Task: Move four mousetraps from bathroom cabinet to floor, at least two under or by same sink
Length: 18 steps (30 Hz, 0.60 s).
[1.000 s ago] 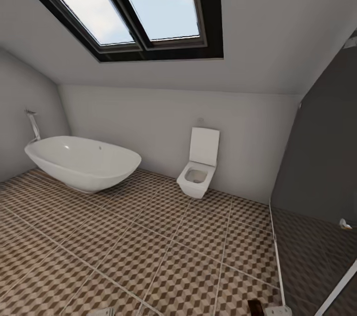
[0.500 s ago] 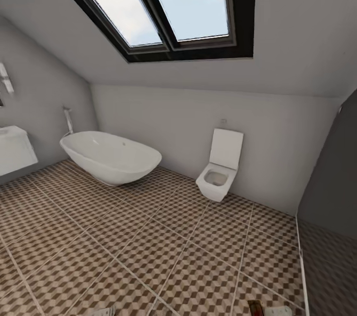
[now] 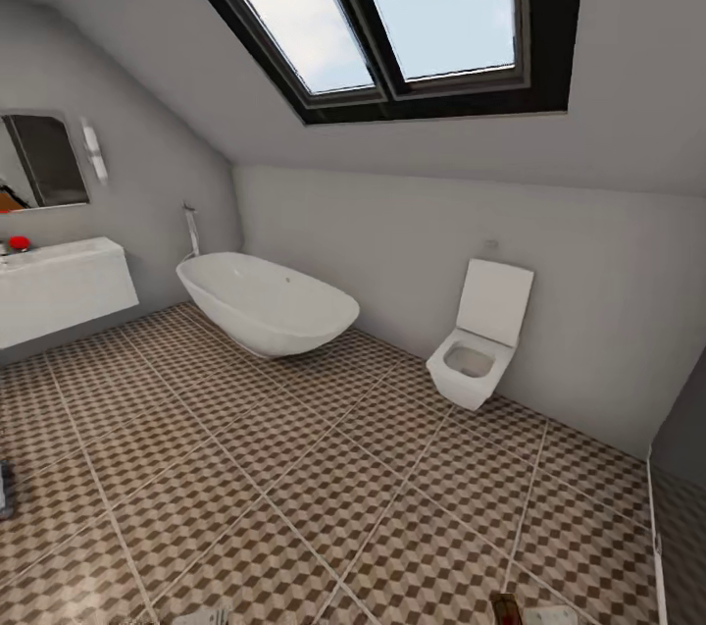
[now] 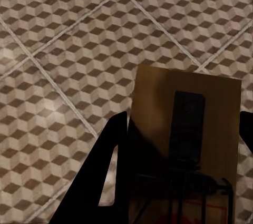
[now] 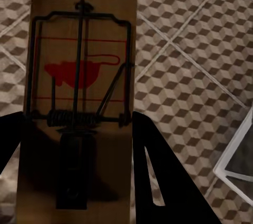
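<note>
Mousetrap (image 5: 79,103): brown wooden board, dark wire spring and bar, red mouse print; clamped between the right gripper's (image 5: 79,182) black fingers above the cube-patterned floor (image 3: 294,488). Second mousetrap (image 4: 184,145), shadowed, clamped in the left gripper (image 4: 179,192). In the head view, sink (image 3: 64,296) at 9 o'clock, bathtub (image 3: 265,306) and toilet (image 3: 480,350) farther back.

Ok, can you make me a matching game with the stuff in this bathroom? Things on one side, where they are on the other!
Things:
1. bathtub
2. toilet
3. sink
4. mousetrap

Places:
A. between the right gripper's fingers
B. under the mirror, at the left
C. against the back wall, right of the tub
D. in the far corner, on the patterned floor

Pairs: 1-D, 2-C, 3-B, 4-A
</note>
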### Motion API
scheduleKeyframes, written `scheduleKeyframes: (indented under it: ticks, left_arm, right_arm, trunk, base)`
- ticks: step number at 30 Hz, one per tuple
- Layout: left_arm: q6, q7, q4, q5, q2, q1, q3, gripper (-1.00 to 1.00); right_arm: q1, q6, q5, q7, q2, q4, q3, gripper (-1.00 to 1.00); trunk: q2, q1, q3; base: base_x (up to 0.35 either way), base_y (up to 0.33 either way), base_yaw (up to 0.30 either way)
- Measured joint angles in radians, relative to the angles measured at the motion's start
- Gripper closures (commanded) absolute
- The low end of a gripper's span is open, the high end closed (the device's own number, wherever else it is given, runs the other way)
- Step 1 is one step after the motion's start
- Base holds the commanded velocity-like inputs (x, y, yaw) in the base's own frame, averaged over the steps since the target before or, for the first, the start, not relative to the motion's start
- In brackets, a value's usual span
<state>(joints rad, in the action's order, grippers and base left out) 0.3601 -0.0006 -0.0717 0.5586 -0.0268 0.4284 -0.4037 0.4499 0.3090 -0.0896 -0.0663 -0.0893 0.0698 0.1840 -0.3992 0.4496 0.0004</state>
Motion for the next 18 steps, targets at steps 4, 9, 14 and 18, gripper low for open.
scheduleKeyframes:
  ticks: [4, 9, 14, 18]
  left_arm:
    - [0.000, 0.000, 0.000, 0.000, 0.000, 0.000, 0.000, 1.00]
    - [0.000, 0.000, 0.000, 0.000, 0.000, 0.000, 0.000, 1.00]
    - [0.000, 0.000, 0.000, 0.000, 0.000, 0.000, 0.000, 1.00]
    - [0.000, 0.000, 0.000, 0.000, 0.000, 0.000, 0.000, 1.00]
  right_arm:
    - [0.000, 0.000, 0.000, 0.000, 0.000, 0.000, -0.001, 1.00]
    - [0.000, 0.000, 0.000, 0.000, 0.000, 0.000, -0.001, 1.00]
    - [0.000, 0.000, 0.000, 0.000, 0.000, 0.000, -0.001, 1.00]
    - [0.000, 0.000, 0.000, 0.000, 0.000, 0.000, -0.001, 1.00]
  trunk:
    - [0.000, 0.000, 0.000]
    - [0.000, 0.000, 0.000]
    - [0.000, 0.000, 0.000]
    - [0.000, 0.000, 0.000]
  base:
    - [0.000, 0.000, 0.298]
    - [0.000, 0.000, 0.298]
    - [0.000, 0.000, 0.298]
    - [0.000, 0.000, 0.298]
